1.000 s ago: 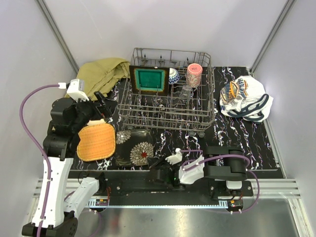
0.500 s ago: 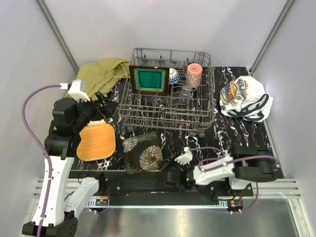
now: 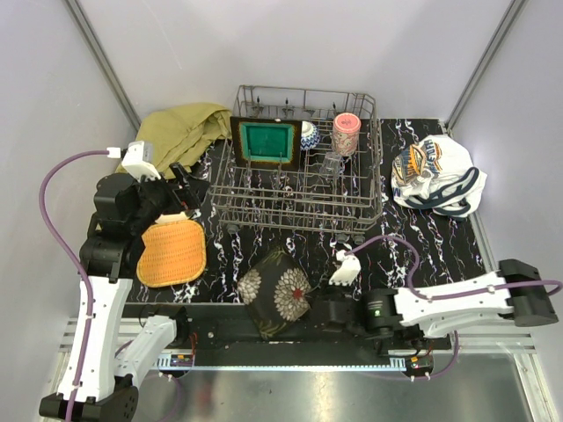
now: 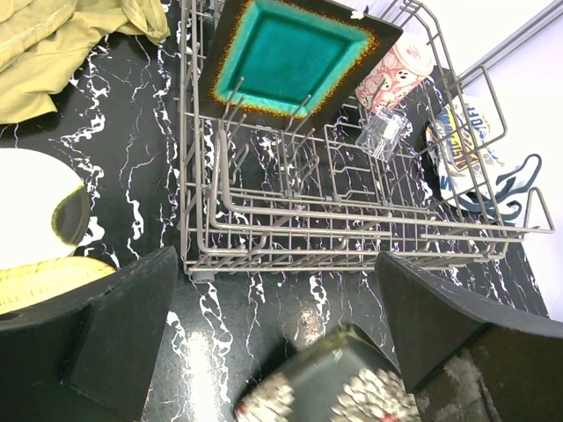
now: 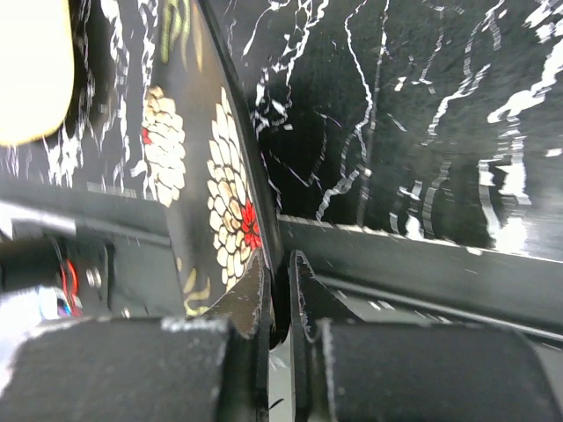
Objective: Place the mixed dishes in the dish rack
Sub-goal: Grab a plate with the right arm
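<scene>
Right jaws clamped on rim of dark floral plate (image 3: 280, 293), tilted up at desk's (image 3: 422, 242) near edge; dish rack (image 3: 290, 220) sits straight beyond toward far edge; left jaws spread wide, empty.

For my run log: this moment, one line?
right gripper shut on dark floral plate | left gripper open, empty | dish rack holds teal square plate
</scene>
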You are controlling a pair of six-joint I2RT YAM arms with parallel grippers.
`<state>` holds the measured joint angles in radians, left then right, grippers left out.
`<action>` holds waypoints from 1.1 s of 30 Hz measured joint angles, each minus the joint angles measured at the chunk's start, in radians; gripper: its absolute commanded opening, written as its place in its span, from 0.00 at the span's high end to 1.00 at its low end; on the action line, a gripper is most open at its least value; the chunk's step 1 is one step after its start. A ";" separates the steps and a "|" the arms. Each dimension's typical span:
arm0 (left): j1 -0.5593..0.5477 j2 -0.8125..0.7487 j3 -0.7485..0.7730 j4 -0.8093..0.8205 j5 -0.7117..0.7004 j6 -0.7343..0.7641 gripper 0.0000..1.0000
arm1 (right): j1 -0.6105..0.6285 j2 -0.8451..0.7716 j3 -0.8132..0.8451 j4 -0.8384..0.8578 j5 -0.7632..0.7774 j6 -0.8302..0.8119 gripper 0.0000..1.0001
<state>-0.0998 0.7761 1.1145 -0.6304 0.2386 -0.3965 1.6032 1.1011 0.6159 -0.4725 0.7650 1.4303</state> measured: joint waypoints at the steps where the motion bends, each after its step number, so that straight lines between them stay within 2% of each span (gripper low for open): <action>1: 0.000 0.000 0.000 0.000 -0.001 0.001 0.01 | 0.004 -0.031 0.000 -0.024 -0.007 -0.024 1.00; 6: 0.000 0.000 0.000 0.000 -0.010 0.007 0.01 | 0.022 -0.190 0.037 -0.206 -0.053 -0.171 1.00; 12: 0.000 0.000 0.000 0.000 -0.015 0.007 0.01 | 0.027 -0.230 0.212 -0.383 -0.072 -0.359 1.00; 23: 0.000 0.001 0.011 -0.008 -0.043 0.008 0.01 | 0.029 -0.200 0.525 -0.379 -0.067 -0.758 1.00; 33: 0.000 0.047 0.106 -0.062 -0.064 0.031 0.01 | 0.031 -0.162 0.921 -0.317 0.117 -1.196 1.00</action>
<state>-0.0998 0.8227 1.2205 -0.6926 0.1741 -0.3660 1.6344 0.9390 1.5368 -0.7898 0.8825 0.2348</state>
